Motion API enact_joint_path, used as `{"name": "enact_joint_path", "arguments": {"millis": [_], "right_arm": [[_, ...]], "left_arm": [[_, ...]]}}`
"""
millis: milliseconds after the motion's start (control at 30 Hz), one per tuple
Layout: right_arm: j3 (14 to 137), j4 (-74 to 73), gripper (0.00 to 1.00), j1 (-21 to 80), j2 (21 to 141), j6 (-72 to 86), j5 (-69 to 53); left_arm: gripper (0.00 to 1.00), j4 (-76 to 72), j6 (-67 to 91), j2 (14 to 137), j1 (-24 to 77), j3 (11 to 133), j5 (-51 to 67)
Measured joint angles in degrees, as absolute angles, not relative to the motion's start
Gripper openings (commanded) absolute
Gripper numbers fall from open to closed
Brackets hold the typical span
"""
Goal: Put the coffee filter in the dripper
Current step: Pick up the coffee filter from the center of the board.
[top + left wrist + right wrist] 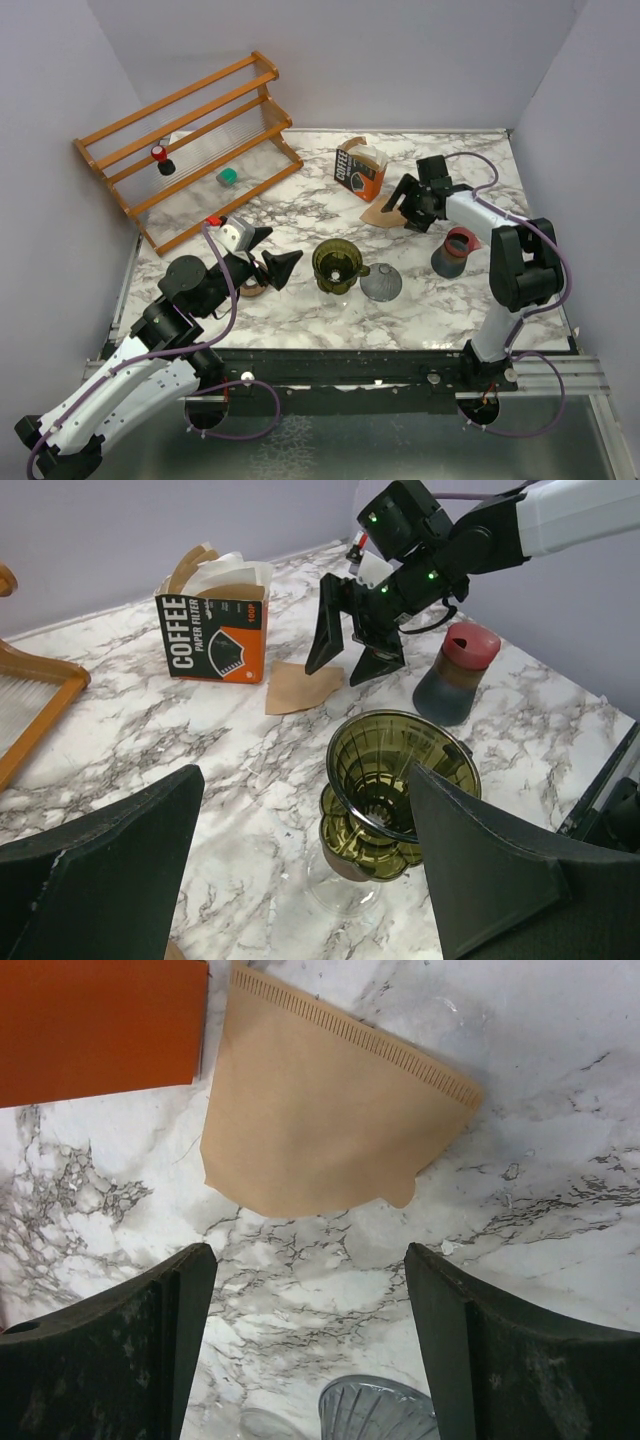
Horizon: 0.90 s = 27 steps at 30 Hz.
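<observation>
1. The left pincer (pixel 275 255) hangs high over the near left part of the marbled surface (pixel 300 205). Its jaws are spread wide and it has hold of nothing. It faces the dripper.
2. Just past its fingertips stands the dripper (pixel 338 265), an olive-green glass cone, upright on a clear base, its mouth open upward. In the left wrist view the dripper (pixel 400 780) sits between the two dark fingers (pixel 110 870) and nothing lies inside it.
3. Just to the right of the dripper rests a grey ribbed cone (pixel 381 283). Further right stands a dark vessel with a red lid (pixel 458 250).
4. Beyond these, the coffee filter (pixel 383 213) lies flat on the surface, a tan fan of paper, well apart from the dripper.
5. The right pincer (pixel 400 212) is over the filter's near edge, jaws wide apart and gripping nothing. From its wrist camera the filter (pixel 320 1110) shows whole, just ahead of the fingertips (pixel 190 1290). Whether the tips touch the paper I cannot tell.
6. Just beside the filter stands the orange and black filter box (pixel 360 168), opened at the top.
7. Farthest back on the left leans a wooden rack (pixel 190 140).
</observation>
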<state>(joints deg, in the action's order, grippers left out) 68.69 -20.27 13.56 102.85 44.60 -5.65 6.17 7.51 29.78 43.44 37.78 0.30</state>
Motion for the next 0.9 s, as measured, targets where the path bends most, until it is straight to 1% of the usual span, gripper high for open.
{"name": "enact_joint_path", "arguments": {"millis": [367, 600, 767, 900], "right_arm": [[68.7, -19.6, 0.71, 13.6, 106.0, 48.4, -2.9], [68.7, -18.9, 0.61, 13.6, 107.7, 51.2, -0.6], [68.9, -18.0, 0.51, 13.6, 108.3, 52.8, 2.2], [69.1, -16.7, 0.35, 13.6, 109.1, 53.6, 3.4]], "left_arm": [[0.85, 6.2, 7.5, 29.6, 43.2, 37.8, 0.5], [0.85, 6.2, 7.5, 29.6, 43.2, 37.8, 0.5], [0.85, 6.2, 7.5, 29.6, 43.2, 37.8, 0.5], [0.85, 6.2, 7.5, 29.7, 43.2, 37.8, 0.5]]}}
